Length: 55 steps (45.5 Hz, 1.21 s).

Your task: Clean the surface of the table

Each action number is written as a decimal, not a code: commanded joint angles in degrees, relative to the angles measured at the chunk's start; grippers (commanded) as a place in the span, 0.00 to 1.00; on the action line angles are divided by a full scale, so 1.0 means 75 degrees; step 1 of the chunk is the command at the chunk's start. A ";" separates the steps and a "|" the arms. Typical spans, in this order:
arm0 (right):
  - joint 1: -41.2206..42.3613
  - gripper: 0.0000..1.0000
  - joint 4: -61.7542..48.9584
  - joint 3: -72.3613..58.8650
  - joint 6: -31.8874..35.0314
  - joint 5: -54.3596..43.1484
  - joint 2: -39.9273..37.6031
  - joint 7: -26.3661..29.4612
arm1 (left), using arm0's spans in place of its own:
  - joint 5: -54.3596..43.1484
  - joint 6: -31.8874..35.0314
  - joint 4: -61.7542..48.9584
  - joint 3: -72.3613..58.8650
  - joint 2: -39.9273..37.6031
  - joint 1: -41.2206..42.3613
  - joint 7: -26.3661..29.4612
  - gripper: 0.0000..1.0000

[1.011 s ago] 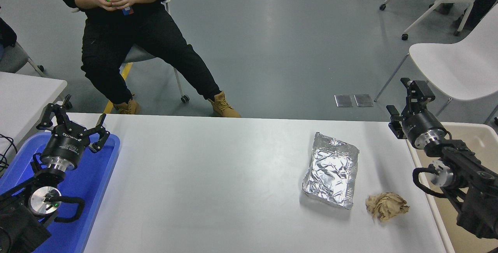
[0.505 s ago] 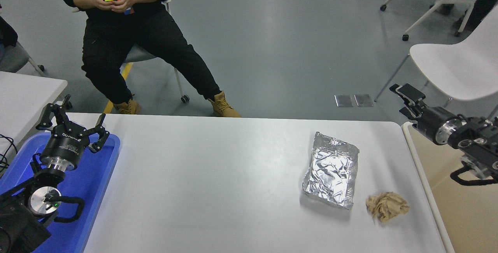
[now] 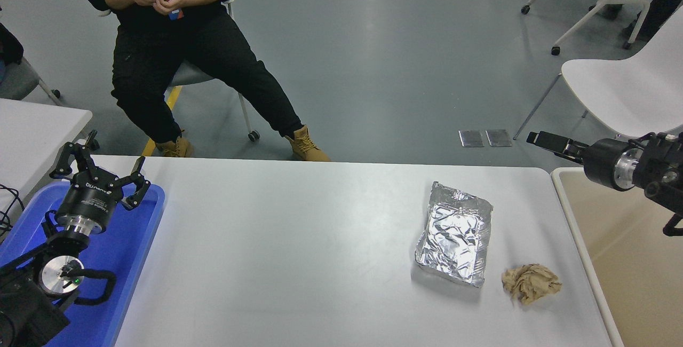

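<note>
The white table surface (image 3: 299, 251) fills the lower middle of the head view. A crumpled silver foil tray (image 3: 454, 234) lies on its right part, with a crumpled brown paper ball (image 3: 530, 282) just to the right of the tray's near corner. My right gripper (image 3: 549, 141) hangs above the table's far right corner, pointing left, well above and behind both items; it is seen side-on. My left gripper (image 3: 101, 168) is parked open over the blue tray at the lower left.
A blue plastic tray (image 3: 128, 240) sits at the table's left end. A beige bin (image 3: 629, 272) adjoins the right edge. A person (image 3: 176, 42) sits beyond the far edge handling a coloured cube. A white chair (image 3: 624, 91) stands at the right, and a small white table (image 3: 32, 128) at the left.
My right hand has stayed in about the same place, and its gripper has turned from pointing upward to pointing left. The person has shifted the cube. The left arm is still.
</note>
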<state>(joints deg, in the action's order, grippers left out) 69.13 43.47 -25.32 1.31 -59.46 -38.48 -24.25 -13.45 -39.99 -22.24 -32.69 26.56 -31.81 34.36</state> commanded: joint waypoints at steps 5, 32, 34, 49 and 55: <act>0.1293 0.98 0.2019 -0.1697 0.0072 -0.1049 -0.0036 0.0000 | 0.0000 0.0000 0.0000 0.0000 -0.0003 0.0000 -0.0011 1.00; -0.0193 0.98 0.2291 -0.0784 0.0658 0.1377 -0.0095 0.0726 | 0.0000 0.0000 0.0000 0.0000 -0.0003 0.0000 0.0001 1.00; -0.0369 0.98 0.2267 -0.0784 0.0623 0.1400 -0.0084 0.0738 | 0.0000 0.0000 0.0000 0.0000 -0.0003 0.0000 0.0001 1.00; -0.1319 0.98 0.1636 -0.0468 0.0037 0.1715 0.0442 0.0878 | 0.0000 0.0000 0.0000 0.0000 0.0009 0.0000 -0.0011 1.00; -0.1331 0.98 0.1529 -0.0444 -0.0057 0.1951 0.0748 0.0949 | 0.0000 0.0000 0.0000 0.0000 -0.0003 0.0000 -0.0011 1.00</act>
<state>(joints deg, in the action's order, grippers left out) 61.97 57.34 -29.98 2.70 -47.96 -36.41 -18.22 -13.45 -39.99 -22.24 -32.70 26.61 -31.82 34.35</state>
